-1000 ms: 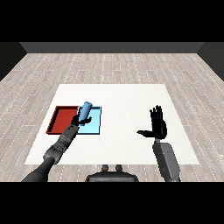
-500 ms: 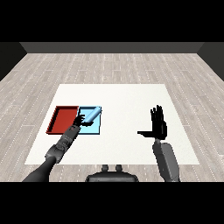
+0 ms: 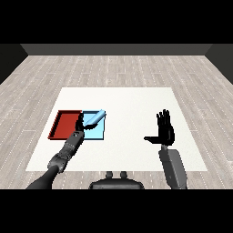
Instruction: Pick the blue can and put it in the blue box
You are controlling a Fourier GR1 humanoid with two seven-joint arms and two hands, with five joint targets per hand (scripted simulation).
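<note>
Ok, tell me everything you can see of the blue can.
The blue can is a plain light blue cylinder with no label or markings that show. It lies tilted over rather than upright, its upper end leaning toward the far right, over the light blue tray, whose colour it nearly matches. The left hand is at its lower left end, fingers opened out straight. Whether the can rests on the tray floor or is just above it cannot be told. The red tray lies beside it, apart.

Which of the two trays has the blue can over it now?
The light blue tray, right of the red tray; the blue can lies tilted over it.
</note>
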